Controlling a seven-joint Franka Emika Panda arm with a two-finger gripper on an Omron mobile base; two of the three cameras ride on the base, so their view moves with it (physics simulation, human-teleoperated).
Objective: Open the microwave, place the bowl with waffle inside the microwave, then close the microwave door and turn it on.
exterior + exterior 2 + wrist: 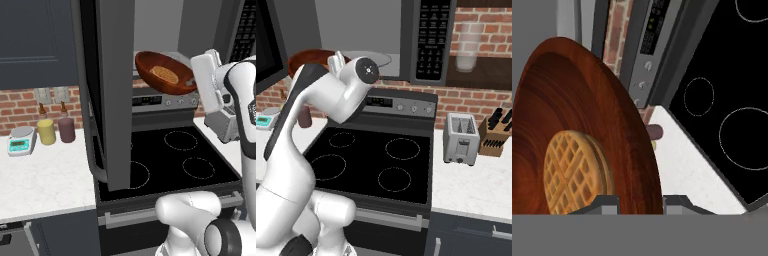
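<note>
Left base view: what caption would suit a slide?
Gripper lifts bowl with waffle toward open microwave.

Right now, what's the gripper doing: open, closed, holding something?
Gripper: closed on the rim of the bowl, which is lifted in front of the open microwave, with the waffle inside it.

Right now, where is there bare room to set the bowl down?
The microwave cavity is free around its glass turntable. The stovetop is bare too. The counter corner by the scale and cups is crowded.
</note>
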